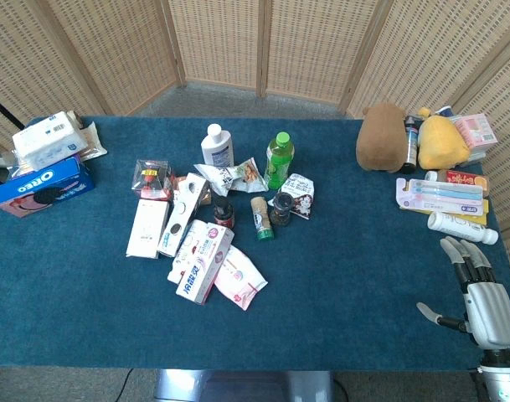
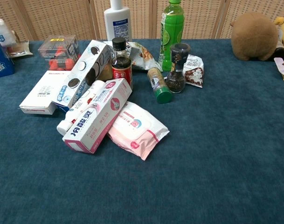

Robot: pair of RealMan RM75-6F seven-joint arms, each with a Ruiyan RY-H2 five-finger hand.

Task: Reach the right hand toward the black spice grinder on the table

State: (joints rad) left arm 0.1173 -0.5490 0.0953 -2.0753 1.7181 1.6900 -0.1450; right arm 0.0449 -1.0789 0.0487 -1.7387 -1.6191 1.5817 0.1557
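My right robot hand (image 1: 481,289) hovers released, fingers apart, at the surface's (image 1: 347,276) near right corner. The black spice grinder (image 1: 281,208) stands mid-surface beside the green bottle (image 1: 279,159); reaching carelessly, I could topple either one.

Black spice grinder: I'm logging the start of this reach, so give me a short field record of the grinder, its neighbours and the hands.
target: black spice grinder, upright on the blue table
left of it: green-capped spice jar, lying on its side
behind it: green bottle, upright
right side: snack packet
right hand: near the table's right edge, fingers extended, holding nothing, far from the grinder
left hand: not in view
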